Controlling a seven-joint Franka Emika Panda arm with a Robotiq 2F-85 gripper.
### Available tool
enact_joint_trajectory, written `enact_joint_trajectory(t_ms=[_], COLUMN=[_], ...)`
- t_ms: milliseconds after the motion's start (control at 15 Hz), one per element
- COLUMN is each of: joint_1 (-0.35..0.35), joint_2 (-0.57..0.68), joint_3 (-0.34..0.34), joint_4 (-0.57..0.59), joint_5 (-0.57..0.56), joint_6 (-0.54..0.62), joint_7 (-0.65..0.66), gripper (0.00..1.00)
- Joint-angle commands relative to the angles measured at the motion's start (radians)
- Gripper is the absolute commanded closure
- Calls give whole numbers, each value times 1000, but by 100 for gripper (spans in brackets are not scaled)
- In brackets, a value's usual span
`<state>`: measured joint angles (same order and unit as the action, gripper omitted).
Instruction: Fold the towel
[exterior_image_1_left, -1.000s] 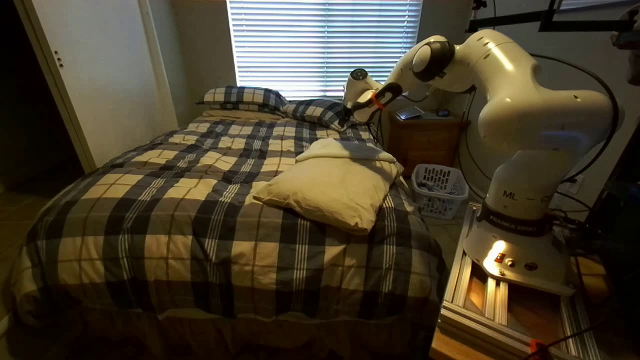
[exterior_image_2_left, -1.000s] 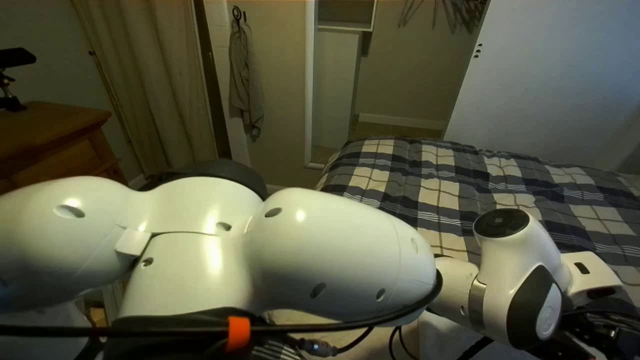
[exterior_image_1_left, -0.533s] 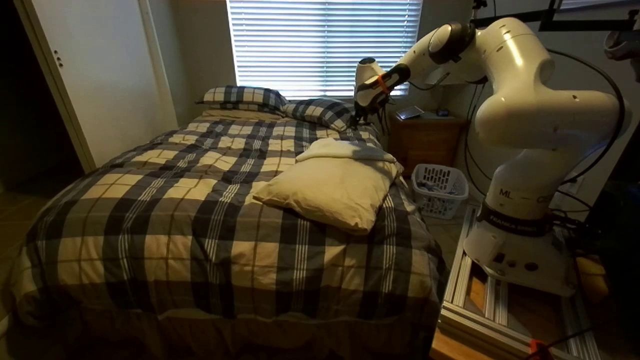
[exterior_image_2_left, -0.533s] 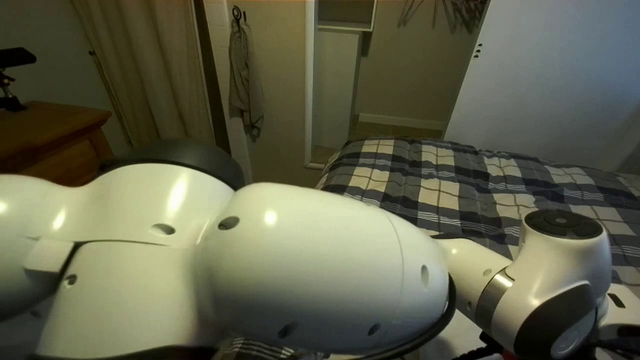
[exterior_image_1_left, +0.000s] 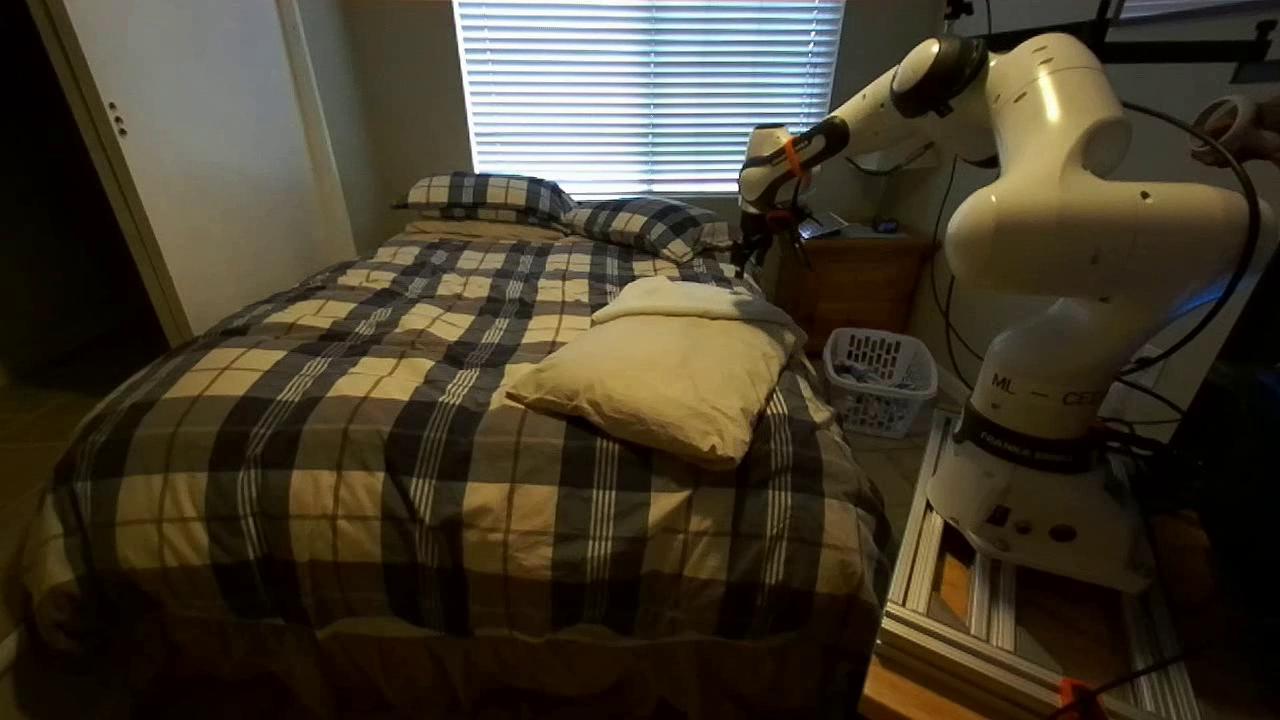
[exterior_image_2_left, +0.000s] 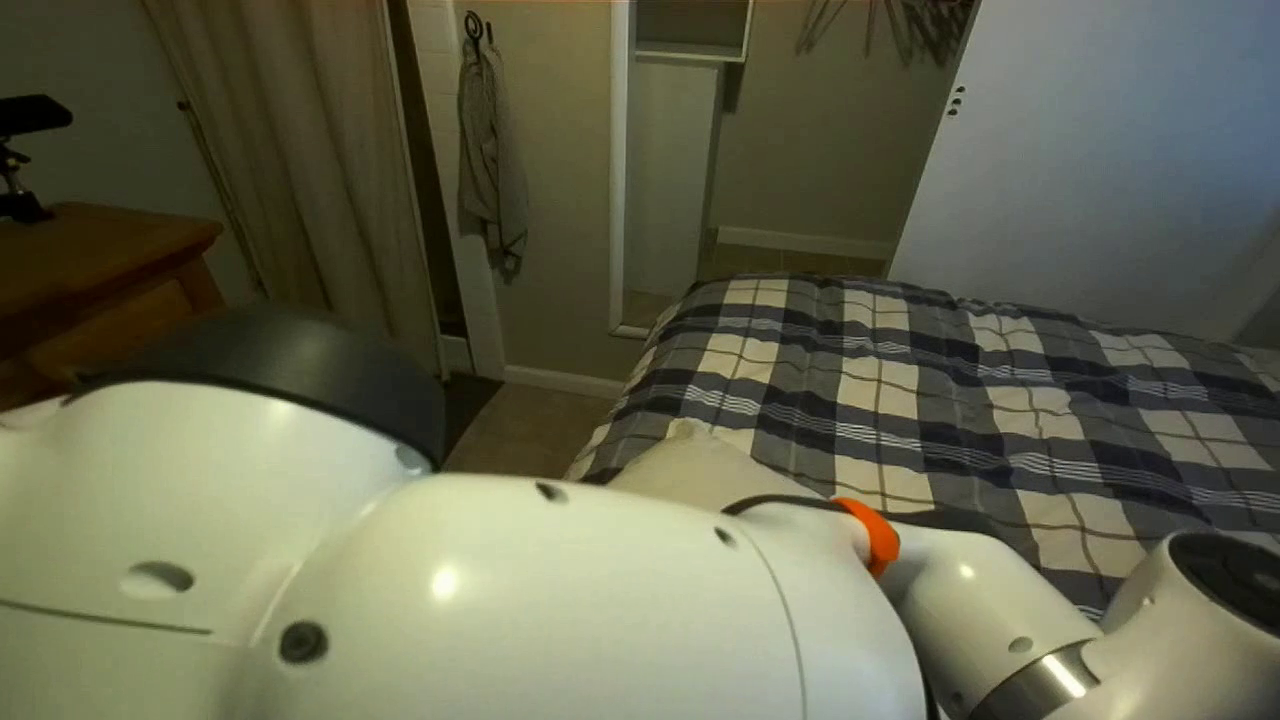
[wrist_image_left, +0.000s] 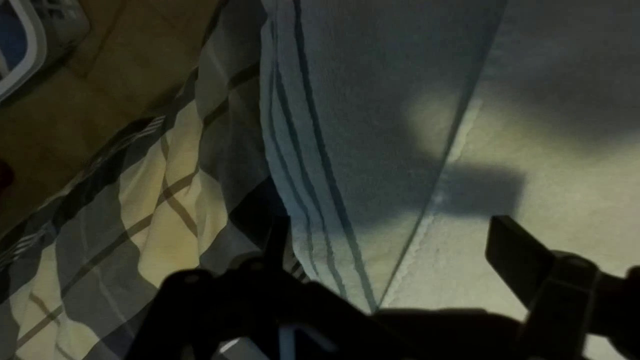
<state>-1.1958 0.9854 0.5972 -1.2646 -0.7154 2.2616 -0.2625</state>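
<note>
The pale towel (exterior_image_1_left: 690, 300) lies on the far part of a cream pillow (exterior_image_1_left: 650, 385) on the bed. In the wrist view the towel (wrist_image_left: 360, 125) shows dark stripes along its left edge and a diagonal line that looks like a layer edge. My gripper (exterior_image_1_left: 747, 262) is just beyond the towel's far side in an exterior view, pointing down. In the wrist view the gripper (wrist_image_left: 390, 232) is open, its fingers wide apart with nothing held. Its left finger is over the striped edge and its right finger over the towel. The towel's near end is in plain sight in an exterior view.
The plaid bed (exterior_image_1_left: 400, 400) spreads around the pillow, with plaid pillows (exterior_image_1_left: 490, 195) at its head. A white laundry basket (exterior_image_1_left: 880, 380) stands on the floor beside the bed. A wooden nightstand (exterior_image_1_left: 850, 280) is behind the arm. A hand holds a white ring-shaped object (exterior_image_1_left: 1225, 125) at right.
My gripper has moved right and lower in an exterior view and turned to point down. The whole arm has shifted its pose. The towel and pillow have not moved.
</note>
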Motion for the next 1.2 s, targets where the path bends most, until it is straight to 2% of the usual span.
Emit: enact_joint_trajectory(t_ms=[0, 200, 333, 533, 600, 667, 800, 1133], joint_1=[-96, -161, -198, -224, -133, -208, -176, -142], joint_2=[16, 45, 72, 104, 56, 72, 69, 68], joint_3=[64, 95, 109, 104, -47, 61, -8, -29], joint_4=[-50, -63, -30, 25, 48, -13, 22, 42], joint_5=[77, 109, 119, 135, 296, 154, 244, 262], joint_6=[-13, 10, -3, -43, -4, -4, 0, 0], joint_7=[-132, -226, -302, -344, -409, -322, -384, -388], gripper=[0, 0, 0, 0, 0, 0, 0, 0])
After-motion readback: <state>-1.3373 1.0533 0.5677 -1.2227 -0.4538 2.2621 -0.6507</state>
